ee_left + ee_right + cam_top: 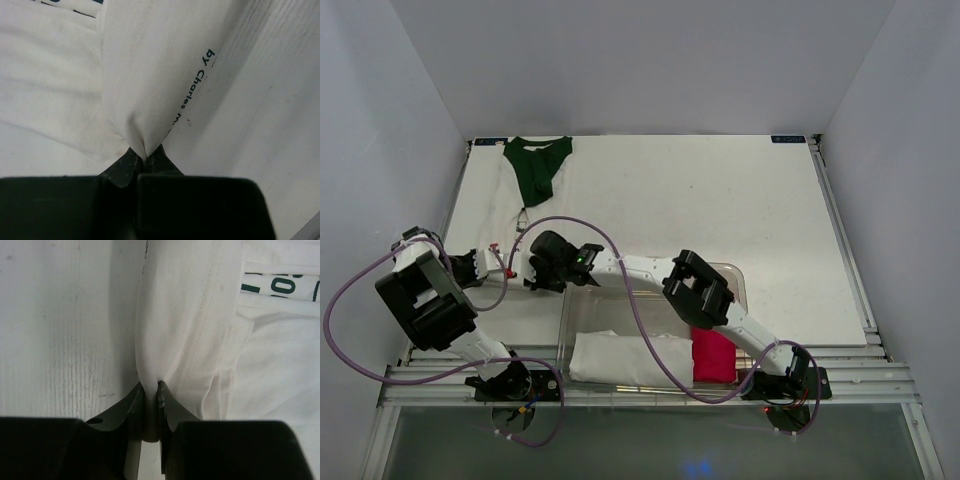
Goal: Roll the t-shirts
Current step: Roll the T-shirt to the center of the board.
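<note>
The white t-shirt [150,65] with small dark lettering fills both wrist views, lying on the white table. My left gripper [145,152] is shut on a pinched fold of its cloth. My right gripper [151,387] is also shut on a fold of the same white t-shirt [190,315]. From above, the two grippers face each other near the table's left front, the left gripper [480,265] and the right gripper [532,270] close together. The white cloth barely shows there against the white table. The dark green end of the same t-shirt [537,165] lies bunched at the far left edge.
A clear plastic bin [740,275] stands at the front middle under the right arm. It holds a folded white cloth [615,358] and a bright pink rolled cloth [713,355]. Purple cables loop off both arms. White walls close in the table.
</note>
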`<state>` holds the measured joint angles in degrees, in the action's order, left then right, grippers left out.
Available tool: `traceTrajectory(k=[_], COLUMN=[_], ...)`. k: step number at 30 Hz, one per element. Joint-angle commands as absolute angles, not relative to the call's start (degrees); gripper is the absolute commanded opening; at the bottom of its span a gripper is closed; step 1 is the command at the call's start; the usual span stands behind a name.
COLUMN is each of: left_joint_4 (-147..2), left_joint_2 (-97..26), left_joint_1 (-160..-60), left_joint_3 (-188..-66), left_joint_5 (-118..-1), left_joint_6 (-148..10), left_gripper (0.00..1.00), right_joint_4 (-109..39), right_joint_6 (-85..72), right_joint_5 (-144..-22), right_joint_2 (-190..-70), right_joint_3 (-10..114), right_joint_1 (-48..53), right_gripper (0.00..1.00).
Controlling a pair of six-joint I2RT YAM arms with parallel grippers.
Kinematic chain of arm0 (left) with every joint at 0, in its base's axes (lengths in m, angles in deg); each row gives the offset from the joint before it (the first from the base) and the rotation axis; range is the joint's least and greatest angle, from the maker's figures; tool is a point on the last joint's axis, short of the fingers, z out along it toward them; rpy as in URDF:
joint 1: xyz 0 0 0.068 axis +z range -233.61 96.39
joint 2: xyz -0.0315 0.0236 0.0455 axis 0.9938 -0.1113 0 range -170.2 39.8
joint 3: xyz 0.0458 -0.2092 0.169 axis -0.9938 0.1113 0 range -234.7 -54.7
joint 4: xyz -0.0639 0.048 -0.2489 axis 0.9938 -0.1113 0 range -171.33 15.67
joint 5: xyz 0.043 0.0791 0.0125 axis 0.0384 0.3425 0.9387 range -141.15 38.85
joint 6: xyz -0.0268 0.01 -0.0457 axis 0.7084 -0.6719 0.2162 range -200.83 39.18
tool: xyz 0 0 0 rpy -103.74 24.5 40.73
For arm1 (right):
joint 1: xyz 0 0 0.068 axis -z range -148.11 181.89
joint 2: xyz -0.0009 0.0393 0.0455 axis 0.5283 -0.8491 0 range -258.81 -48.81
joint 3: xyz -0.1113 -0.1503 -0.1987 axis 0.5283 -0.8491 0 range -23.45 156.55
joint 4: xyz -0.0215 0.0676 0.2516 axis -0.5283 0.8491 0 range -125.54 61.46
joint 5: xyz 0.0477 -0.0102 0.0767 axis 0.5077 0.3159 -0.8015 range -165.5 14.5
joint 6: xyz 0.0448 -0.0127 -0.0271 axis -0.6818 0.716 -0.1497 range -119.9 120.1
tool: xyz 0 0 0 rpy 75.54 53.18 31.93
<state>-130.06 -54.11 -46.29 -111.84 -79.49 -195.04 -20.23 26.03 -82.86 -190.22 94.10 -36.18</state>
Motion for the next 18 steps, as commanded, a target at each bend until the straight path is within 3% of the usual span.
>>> traceTrajectory(k=[1, 5, 9, 12, 18], left_joint_4=[-137.94, -147.88, -153.87, -154.23, -153.18], left_joint_2=[-51.52, -55.47, -56.8, -55.3, -60.29], left_joint_1=[-46.52, -46.52, -46.43, -46.69, -47.22], left_joint_3=[-114.71, -120.94, -124.75, -123.96, -126.14], left_joint_5=[-77.28, -71.99, -71.1, -70.14, -72.31], left_joint_6=[-209.85, -209.32, -209.14, -210.29, -203.97], left_gripper=[0.0, 0.0, 0.0, 0.02, 0.11], right_joint_4=[-14.98, -13.13, -12.87, -9.62, -17.51], right_joint_6=[25.32, 22.44, 17.07, 17.59, 6.28], right_joint_5=[-92.26, -105.01, -115.3, -117.67, -118.67], right_joint_2=[-187.96, -185.57, -185.22, -185.75, -188.46], right_joint_3=[95.64, 95.29, 96.25, 98.18, 98.53], right_joint_1=[-34.91, -33.33, -31.13, -30.95, -27.79], right_gripper=[0.19, 0.08, 0.08, 0.08, 0.08])
